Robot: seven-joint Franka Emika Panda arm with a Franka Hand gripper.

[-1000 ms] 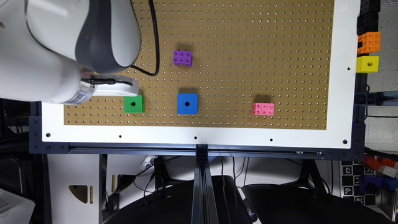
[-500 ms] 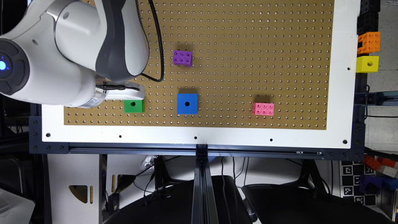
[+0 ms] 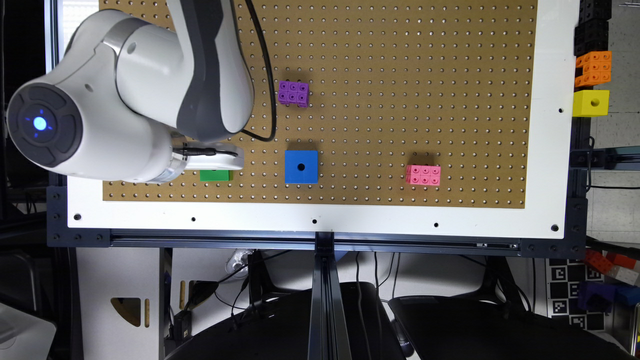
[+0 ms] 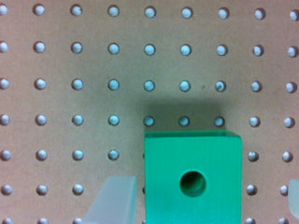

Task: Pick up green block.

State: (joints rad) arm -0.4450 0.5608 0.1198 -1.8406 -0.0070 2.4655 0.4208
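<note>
1. The green block (image 4: pixel 192 179) sits between the two translucent fingertips (image 4: pixel 114 200) of the gripper (image 4: pixel 201 205), which stand apart with a strip of bare pegboard (image 4: pixel 93 70) on each side of the block.
2. In the wrist view, the pegboard beyond the block is bare.
3. In the exterior view, the gripper's white part (image 3: pixel 212 159) covers most of the green block (image 3: pixel 216 175); the bulky arm (image 3: pixel 130 100) overhangs that corner of the board.
4. The blue cube (image 3: pixel 301 167) is the nearest neighbour, towards the exterior view's right, with open board between them.
5. The purple brick (image 3: pixel 293 93) and pink brick (image 3: pixel 423 175) lie well apart from the block.
</note>
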